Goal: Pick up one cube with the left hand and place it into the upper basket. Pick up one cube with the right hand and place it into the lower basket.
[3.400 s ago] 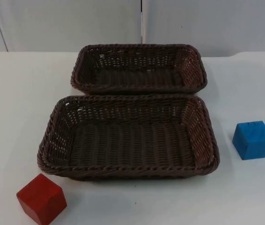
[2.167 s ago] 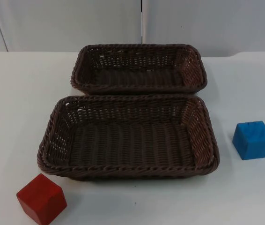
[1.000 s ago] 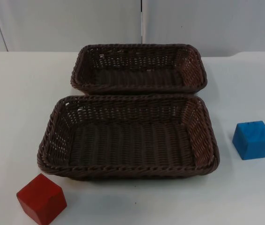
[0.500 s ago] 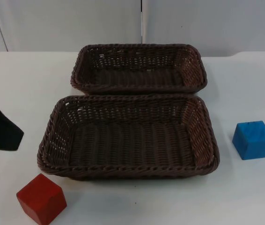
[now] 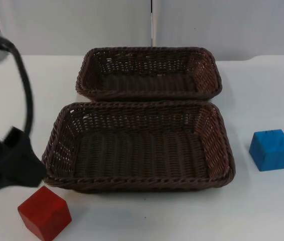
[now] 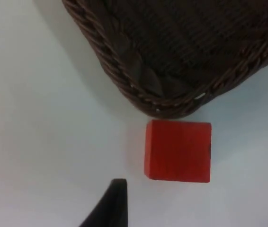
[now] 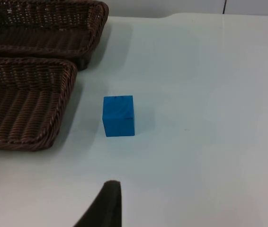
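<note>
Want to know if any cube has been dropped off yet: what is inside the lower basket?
Nothing: the lower basket shows only its bare woven floor. The red cube and blue cube sit on the table outside it. The left arm covers only table beside its left rim.

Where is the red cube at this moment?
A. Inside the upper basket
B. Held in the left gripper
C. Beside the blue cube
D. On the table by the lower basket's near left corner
D: the red cube sits on the table just outside the lower basket corner.

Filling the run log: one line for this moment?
left pincer above red cube | blue cube on table | upper basket, lower basket empty
</note>
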